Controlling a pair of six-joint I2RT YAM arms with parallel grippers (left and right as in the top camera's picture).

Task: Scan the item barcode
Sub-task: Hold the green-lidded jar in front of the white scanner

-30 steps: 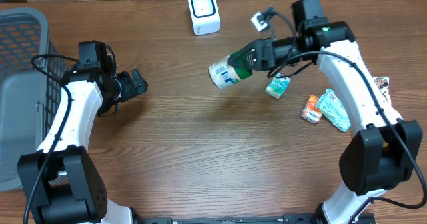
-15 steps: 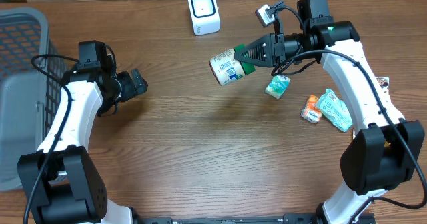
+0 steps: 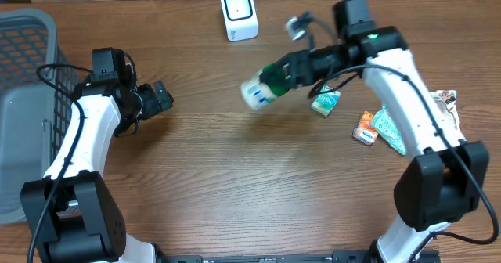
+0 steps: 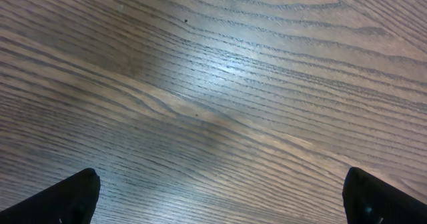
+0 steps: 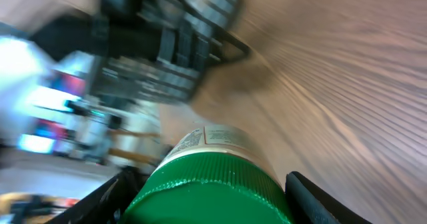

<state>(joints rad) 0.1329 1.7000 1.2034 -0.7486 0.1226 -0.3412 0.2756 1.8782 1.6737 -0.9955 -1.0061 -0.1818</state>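
The right gripper (image 3: 287, 72), upper centre of the overhead frame, is clamped on the green cap of a white plastic bottle (image 3: 261, 90). It holds the bottle on its side above the wooden table (image 3: 235, 177), base pointing toward lower left. The bottle is blurred and its barcode cannot be made out. In the right wrist view the green cap fills the space between the two fingers.

Above and left of the bottle, near the frame's top edge, stands the white scanner (image 3: 238, 12). Just right of the gripper lies a small teal packet (image 3: 326, 100). An orange packet (image 3: 365, 127) and a larger teal pouch (image 3: 390, 129) lie further right.

At left of the frame, the left gripper (image 3: 162, 97) hangs with its jaws wide apart, holding nothing, near a grey basket (image 3: 31, 36) at the left edge.
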